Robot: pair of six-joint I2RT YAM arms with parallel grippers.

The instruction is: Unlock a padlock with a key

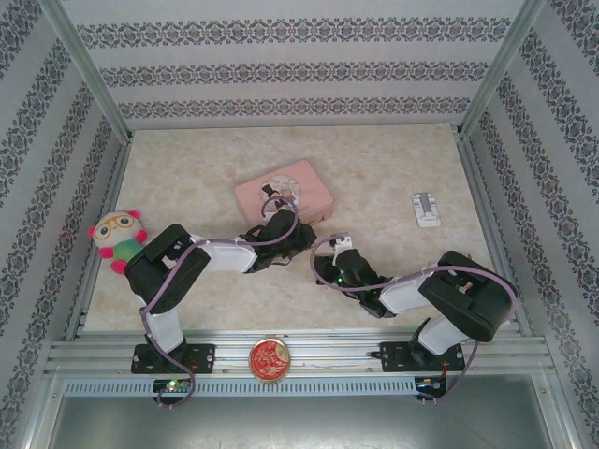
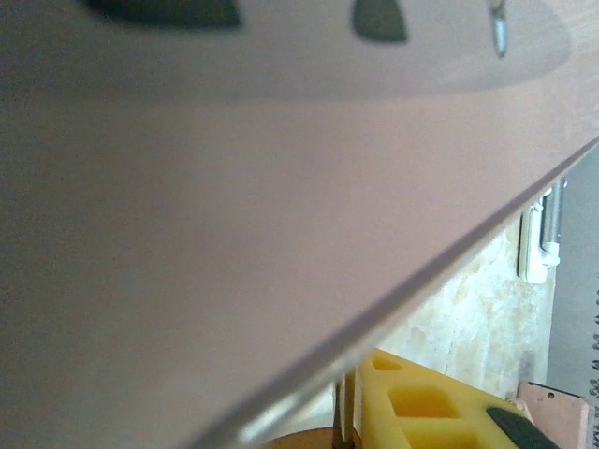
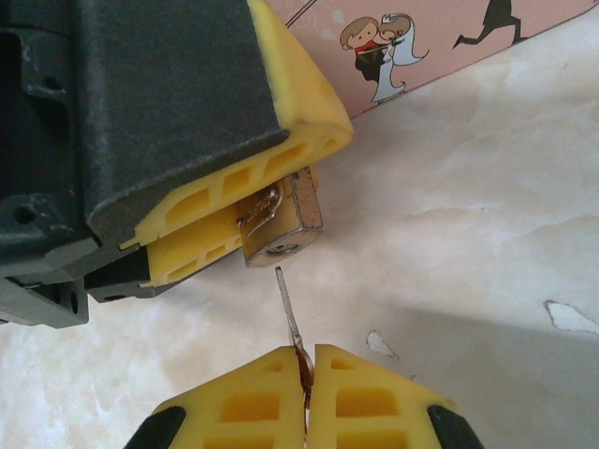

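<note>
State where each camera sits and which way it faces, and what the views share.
Top external: above and behind the bases, looking down at the marbled table, both arms, left gripper, right gripper.
Left wrist: pressed near the pink tin box, its own yellow jaw low.
Right wrist: faces the left gripper's jaws shut on the tiny brass padlock; own jaws pinch the thin silvery key.
Shared: all three show the box.

The pink tin box (image 1: 314, 187) bears a cartoon bride-and-groom print; just beside it the padlock (image 3: 288, 223) is brass-gold, the key (image 3: 291, 318) silvery, the table (image 3: 468, 234) cream-marbled
</note>
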